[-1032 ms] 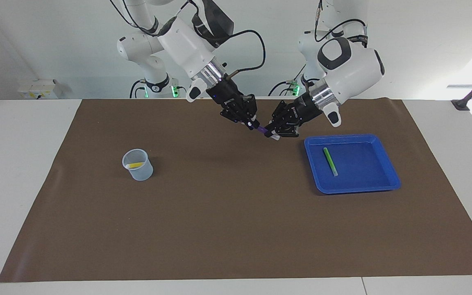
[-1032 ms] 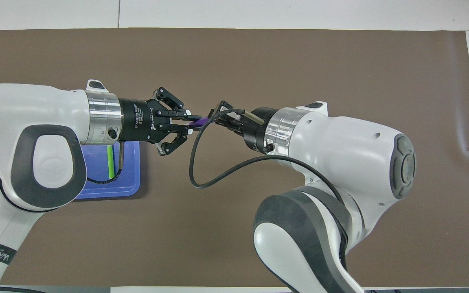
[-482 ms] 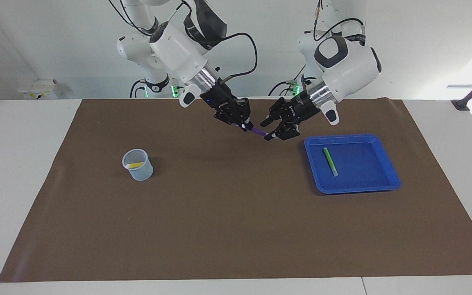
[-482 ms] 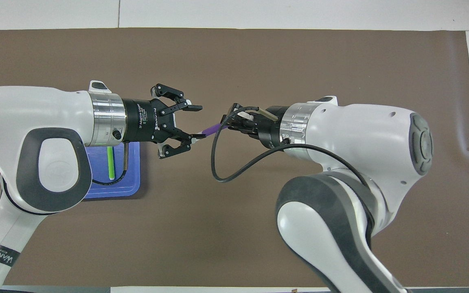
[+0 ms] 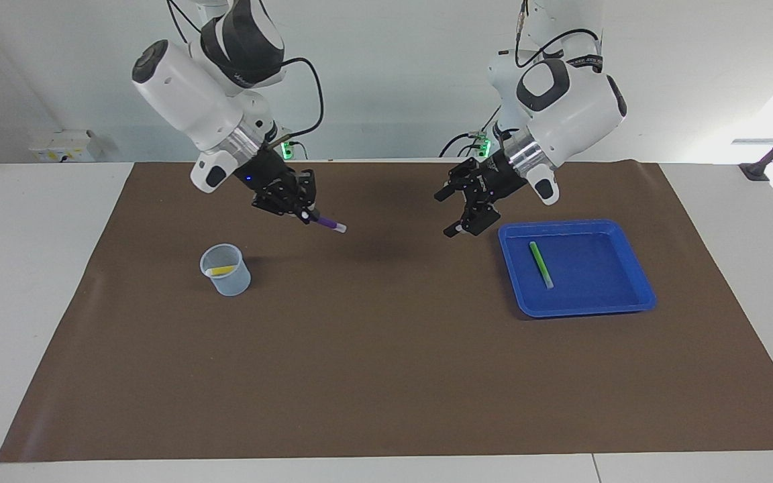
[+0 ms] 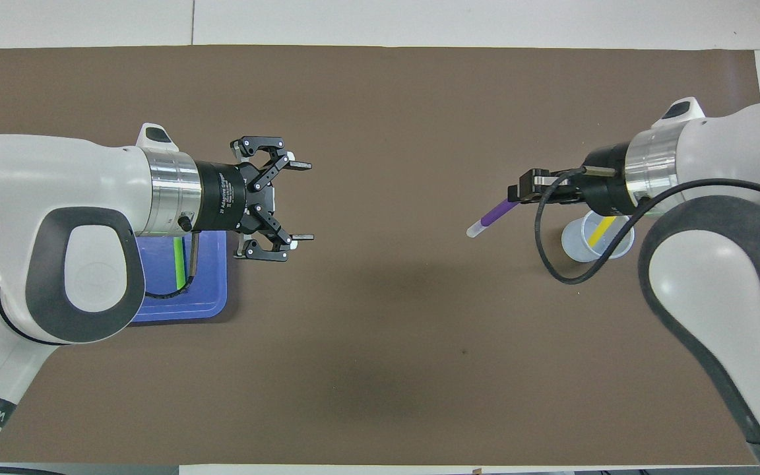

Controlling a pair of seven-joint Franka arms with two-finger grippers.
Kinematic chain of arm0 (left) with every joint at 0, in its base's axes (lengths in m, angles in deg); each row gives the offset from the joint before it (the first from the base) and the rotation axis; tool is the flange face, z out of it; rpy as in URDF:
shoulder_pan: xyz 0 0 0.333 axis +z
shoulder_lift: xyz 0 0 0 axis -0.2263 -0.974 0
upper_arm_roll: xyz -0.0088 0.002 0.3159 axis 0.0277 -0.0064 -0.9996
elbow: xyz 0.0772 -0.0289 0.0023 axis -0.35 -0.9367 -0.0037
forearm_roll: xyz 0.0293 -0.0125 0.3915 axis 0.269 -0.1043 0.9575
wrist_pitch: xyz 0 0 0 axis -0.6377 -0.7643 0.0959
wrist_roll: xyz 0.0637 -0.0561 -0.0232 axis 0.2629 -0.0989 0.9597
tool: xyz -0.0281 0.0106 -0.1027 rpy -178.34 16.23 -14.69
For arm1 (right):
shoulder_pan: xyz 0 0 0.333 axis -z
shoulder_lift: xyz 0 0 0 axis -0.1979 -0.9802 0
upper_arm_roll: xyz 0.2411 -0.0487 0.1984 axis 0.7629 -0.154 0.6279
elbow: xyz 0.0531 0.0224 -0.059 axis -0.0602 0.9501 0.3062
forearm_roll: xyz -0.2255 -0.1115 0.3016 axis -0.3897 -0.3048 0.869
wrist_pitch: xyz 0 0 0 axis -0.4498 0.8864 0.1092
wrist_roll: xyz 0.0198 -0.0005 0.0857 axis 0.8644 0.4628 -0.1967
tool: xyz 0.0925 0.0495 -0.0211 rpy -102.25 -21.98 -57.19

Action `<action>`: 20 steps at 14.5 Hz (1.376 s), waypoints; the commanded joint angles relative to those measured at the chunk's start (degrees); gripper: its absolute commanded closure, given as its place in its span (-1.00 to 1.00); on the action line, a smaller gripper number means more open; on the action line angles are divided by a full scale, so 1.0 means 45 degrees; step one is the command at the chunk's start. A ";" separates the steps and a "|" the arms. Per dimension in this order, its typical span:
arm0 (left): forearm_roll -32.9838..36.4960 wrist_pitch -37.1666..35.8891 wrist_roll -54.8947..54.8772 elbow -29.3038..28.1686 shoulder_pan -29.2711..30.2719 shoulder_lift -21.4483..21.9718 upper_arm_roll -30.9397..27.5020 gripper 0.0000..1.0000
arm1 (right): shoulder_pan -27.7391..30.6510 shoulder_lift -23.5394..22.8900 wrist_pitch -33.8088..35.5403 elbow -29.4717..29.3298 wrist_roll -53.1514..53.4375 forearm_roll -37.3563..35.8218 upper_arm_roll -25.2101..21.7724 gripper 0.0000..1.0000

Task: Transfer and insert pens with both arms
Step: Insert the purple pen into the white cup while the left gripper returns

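Once the left gripper had let go, its jaws stood spread wide and empty just beside the blue tray, and the purple pen belonged to the right gripper alone. A second before, both grippers had pinched that pen between them over the middle of the brown mat; now the right gripper's jaws were clamped on the purple barrel, the pale end jutting out past the fingertips and slanting downward, and the arm had swung away toward its own end of the table. The handover looked complete, so the insertion was probably what remained for this pen.

The clear cup stood on the mat below the right gripper's jaws and a little toward that arm's end, with the yellow pen already leaning inside it. The green pen lay flat in the tray, well below and off to the side of the left gripper's open jaws, likely the next pickup. Nothing stood between the held pen and the cup; the yellow pen inside might crowd the opening.
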 commanded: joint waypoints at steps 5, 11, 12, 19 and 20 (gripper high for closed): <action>0.3249 -0.3064 -0.6065 -0.0461 0.2824 0.0442 -0.0069 -1.00 | 0.1729 -0.0456 0.1392 -0.1131 -0.3975 -0.3731 0.0173 1.00; 0.6610 -0.3187 -1.3954 -0.1377 0.3824 0.0150 -0.0089 -1.00 | 0.2240 -0.0652 -0.0073 0.0331 -0.5096 -0.3771 0.0154 1.00; 0.7215 -0.2914 -1.5457 -0.1611 0.3844 -0.0064 -0.0089 -1.00 | 0.2278 -0.0574 -0.0190 0.0624 -0.5096 -0.3771 0.0154 1.00; 0.9054 -0.0512 -1.8695 -0.3000 0.3649 -0.1060 -0.0069 -1.00 | 0.2533 -0.0378 -0.1695 0.2346 -0.6304 -0.3790 0.0154 1.00; 0.9192 -0.0335 -1.8695 -0.3000 0.3610 -0.1197 -0.0069 -1.00 | 0.2513 -0.0359 -0.1791 0.2462 -0.6442 -0.3829 0.0154 1.00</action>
